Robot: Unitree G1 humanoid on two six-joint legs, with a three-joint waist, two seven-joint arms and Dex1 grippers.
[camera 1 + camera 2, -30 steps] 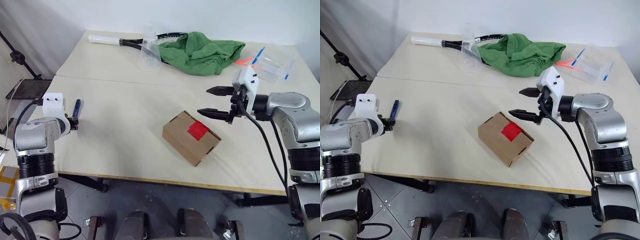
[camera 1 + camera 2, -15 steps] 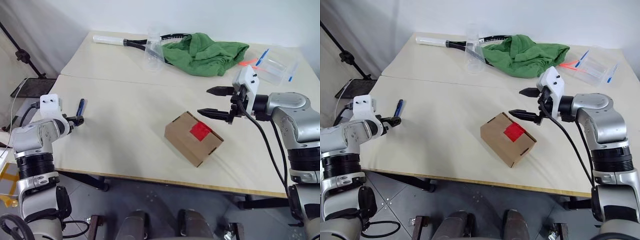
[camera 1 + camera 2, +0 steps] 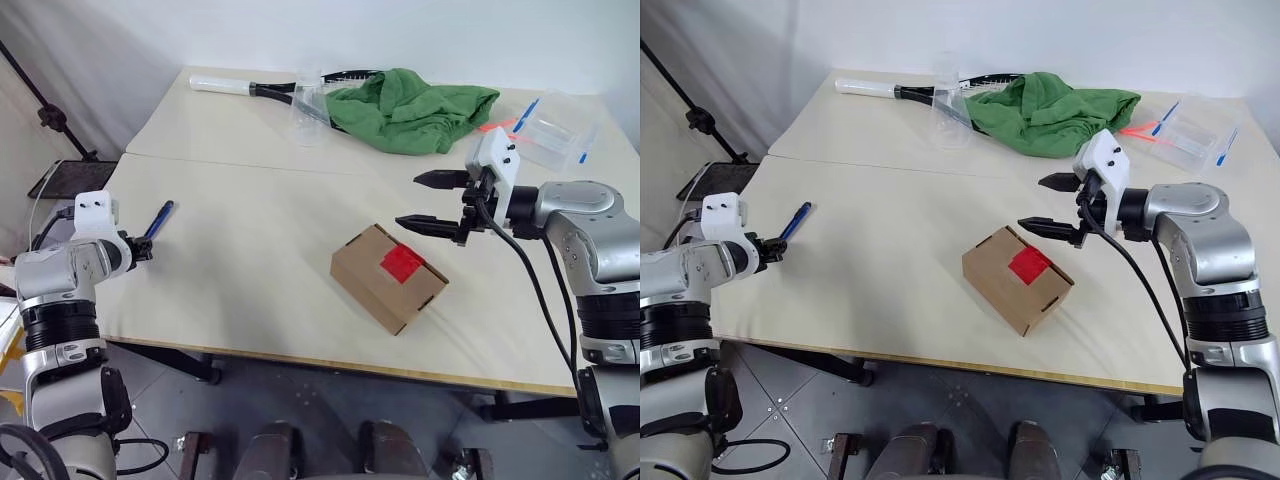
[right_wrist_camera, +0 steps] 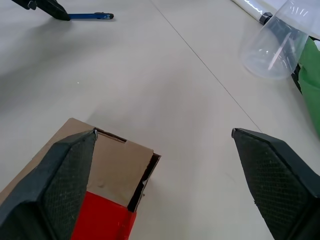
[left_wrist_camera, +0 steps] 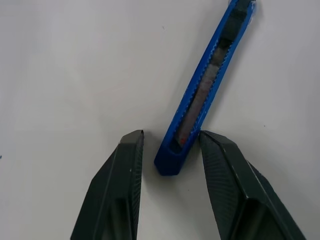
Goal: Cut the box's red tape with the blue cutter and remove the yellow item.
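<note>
The blue cutter lies flat on the table near its left edge. My left gripper is low over the cutter's near end, one finger on each side of it with a small gap at both, so it is open. The box sits mid-table, closed, with the red tape on its top. My right gripper hovers wide open just above and behind the box, and the right wrist view looks down on the box's end. The yellow item is hidden.
At the back of the table lie a green cloth, a racket and a clear plastic cup. A clear package with light blue sticks sits at the back right. A dark stand is left of the table.
The head view has shifted slightly. My left gripper stays at the cutter's near end and its fingers look drawn closer together. The right arm and the box have not moved.
</note>
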